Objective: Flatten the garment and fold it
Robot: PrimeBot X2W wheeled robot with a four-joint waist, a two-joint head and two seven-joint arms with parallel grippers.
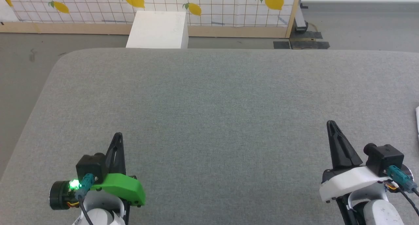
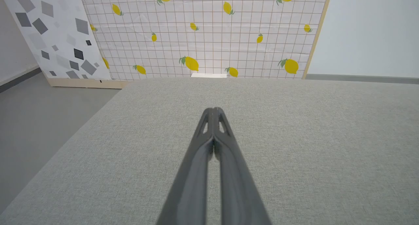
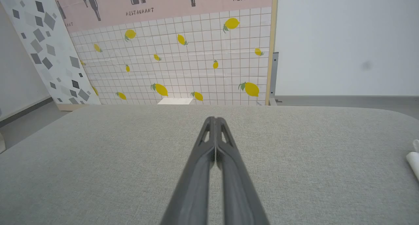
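Note:
Only a sliver of white garment [image 1: 417, 118] peeks in at the right edge of the head view, on the grey padded table [image 1: 209, 103]; in the right wrist view the same white garment [image 3: 413, 159] lies at the far right. My left gripper [image 1: 118, 135] hovers above the table at the lower left, shut with nothing in it, its tips together [image 2: 213, 109]. My right gripper [image 1: 330, 123] sits at the lower right, also shut and empty [image 3: 215, 118], well left of the cloth.
A rigid white box [image 1: 158, 30] stands on the floor behind the table's far edge. A lemon-print grid panel [image 1: 209, 5] runs along the back. The table's rounded left corner [image 1: 62, 56] drops to grey floor.

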